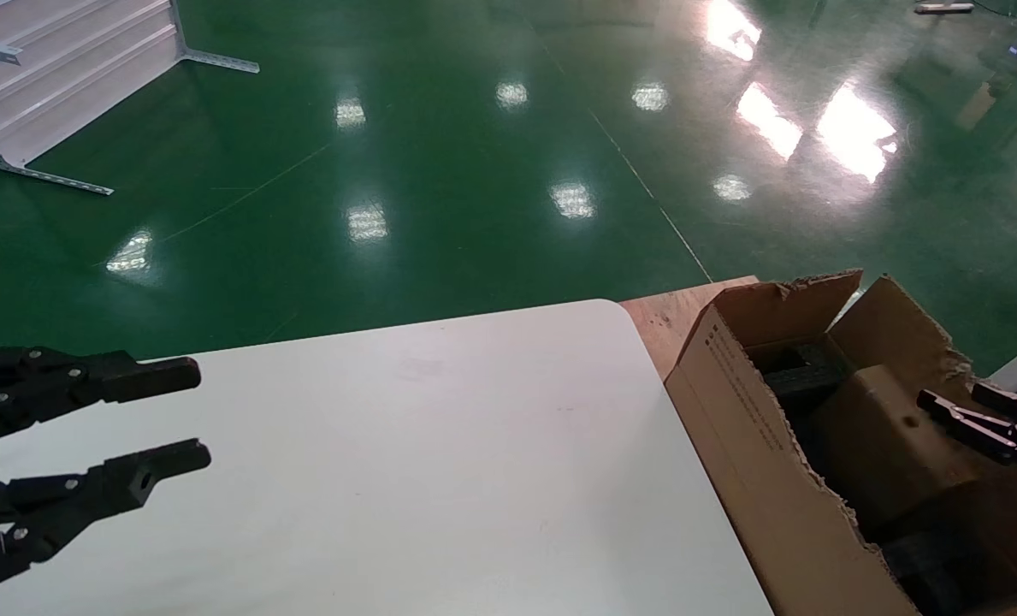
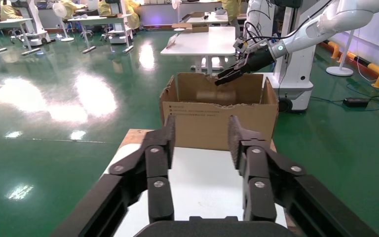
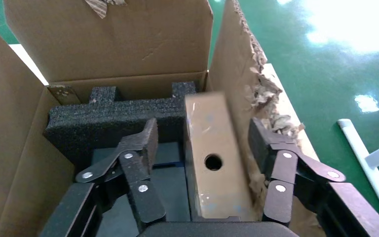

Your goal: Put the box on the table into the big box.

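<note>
The small brown box (image 3: 216, 190), coppery top with a round hole, lies inside the big box (image 3: 108, 44) against its torn wall, beside black foam (image 3: 103, 118). My right gripper (image 3: 203, 126) is open above it, one finger on each side, and grips nothing. In the head view the big box (image 1: 730, 411) stands at the right of the white table (image 1: 388, 445), with the small box (image 1: 880, 436) and the right gripper (image 1: 953, 395) inside. My left gripper (image 1: 196, 417) hovers open and empty over the table's left side, also in its wrist view (image 2: 201, 133).
A brown wooden board (image 1: 666, 316) lies under the big box beside the table's rounded corner. Green floor lies beyond the table. The big box's printed side (image 2: 217, 123) faces the left gripper across the table (image 2: 202, 182). A white rack (image 1: 63, 77) stands far left.
</note>
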You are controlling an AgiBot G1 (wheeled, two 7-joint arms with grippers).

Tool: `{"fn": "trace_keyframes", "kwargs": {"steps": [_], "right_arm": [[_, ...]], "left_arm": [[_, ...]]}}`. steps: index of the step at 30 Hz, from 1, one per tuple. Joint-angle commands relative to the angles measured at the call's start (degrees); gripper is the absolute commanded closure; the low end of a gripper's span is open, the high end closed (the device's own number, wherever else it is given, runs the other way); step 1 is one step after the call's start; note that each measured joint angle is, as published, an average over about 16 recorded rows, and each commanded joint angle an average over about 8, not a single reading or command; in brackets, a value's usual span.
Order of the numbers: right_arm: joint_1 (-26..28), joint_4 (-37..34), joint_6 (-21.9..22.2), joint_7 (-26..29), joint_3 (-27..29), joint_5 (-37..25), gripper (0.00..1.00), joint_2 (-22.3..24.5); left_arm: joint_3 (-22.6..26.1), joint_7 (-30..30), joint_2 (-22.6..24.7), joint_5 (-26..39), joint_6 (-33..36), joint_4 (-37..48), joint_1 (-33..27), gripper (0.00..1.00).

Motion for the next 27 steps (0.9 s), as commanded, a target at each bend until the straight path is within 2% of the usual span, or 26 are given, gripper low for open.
{"fn": "trace_keyframes", "kwargs": {"steps": [1,12,19,27], "right_arm": [[0.0,-0.1,0.0,0.0,0.0,0.0,0.0,0.0],[1.3,1.6,-1.8,-0.1,0.2,0.4,0.0,-0.3],[5.5,6.0,-4.4,0.8,-0.1,0.0,0.0,-0.9],[11.6,12.1,-4.9,0.5,-0.6,-0.5,0.0,-1.7]], "left_arm": [[0.0,0.0,0.0,0.0,0.0,0.0,0.0,0.0],[0.0,0.0,0.0,0.0,0.0,0.0,0.0,0.0],[0.0,0.0,0.0,0.0,0.0,0.0,0.0,0.0],[0.0,0.0,0.0,0.0,0.0,0.0,0.0,0.0]]}}
